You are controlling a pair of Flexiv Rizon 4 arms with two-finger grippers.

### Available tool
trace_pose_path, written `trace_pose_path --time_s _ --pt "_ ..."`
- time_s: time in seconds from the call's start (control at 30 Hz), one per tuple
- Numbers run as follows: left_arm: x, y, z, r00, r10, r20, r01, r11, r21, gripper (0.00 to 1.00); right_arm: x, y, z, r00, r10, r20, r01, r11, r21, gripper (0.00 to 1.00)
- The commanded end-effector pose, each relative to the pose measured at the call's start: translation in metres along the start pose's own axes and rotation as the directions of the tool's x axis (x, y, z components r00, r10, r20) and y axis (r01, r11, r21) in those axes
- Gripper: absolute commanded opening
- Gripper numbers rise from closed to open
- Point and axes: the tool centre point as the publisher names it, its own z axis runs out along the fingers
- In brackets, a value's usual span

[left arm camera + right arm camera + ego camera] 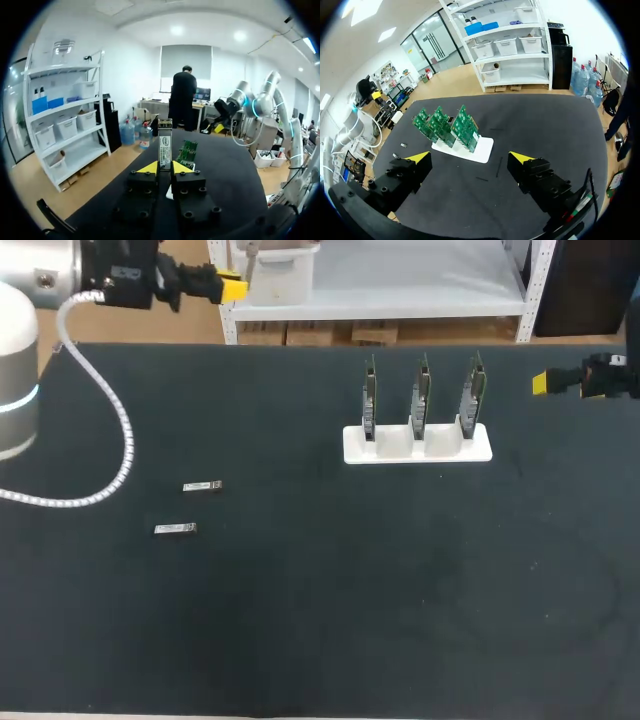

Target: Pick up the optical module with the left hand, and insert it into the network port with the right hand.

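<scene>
Visible overhead, module (165, 145) clamped, left end effector (165, 167)

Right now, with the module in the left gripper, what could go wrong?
1. The left gripper pinches the module only at its lower end; it may tilt or slip in a handover.
2. The right gripper is wide open, far across the table; a misaligned grasp could knock the module loose.
3. The boards stand close together in the white holder, so the gripper might bump a neighbour at insertion.
</scene>
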Motion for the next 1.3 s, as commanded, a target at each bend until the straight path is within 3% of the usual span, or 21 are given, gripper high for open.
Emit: trace_pose_path --time_s 0.03,0.63,1.07,1.3 --pt "-0.002 -0.01 0.008 0.981 0.019 0.191 -0.027 0.999 0.038 0.0 0.0 0.0 0.0 1.0 0.0 0.0 0.0 1.0 0.0 1.0" --pt "-0.009 -0.07 0.063 0.973 0.031 0.231 -0.085 0.969 0.23 0.0 0.0 0.0 0.0 1.0 0.0 0.0 0.0 1.0 0.0 1.0" --pt "-0.015 -0.096 0.109 0.966 0.017 0.259 -0.094 0.953 0.288 0.0 0.0 0.0 0.0 1.0 0.0 0.0 0.0 1.0 0.0 1.0" --pt "-0.017 -0.101 0.131 0.967 0.01 0.254 -0.094 0.943 0.319 0.0 0.0 0.0 0.0 1.0 0.0 0.0 0.0 1.0 0.0 1.0"
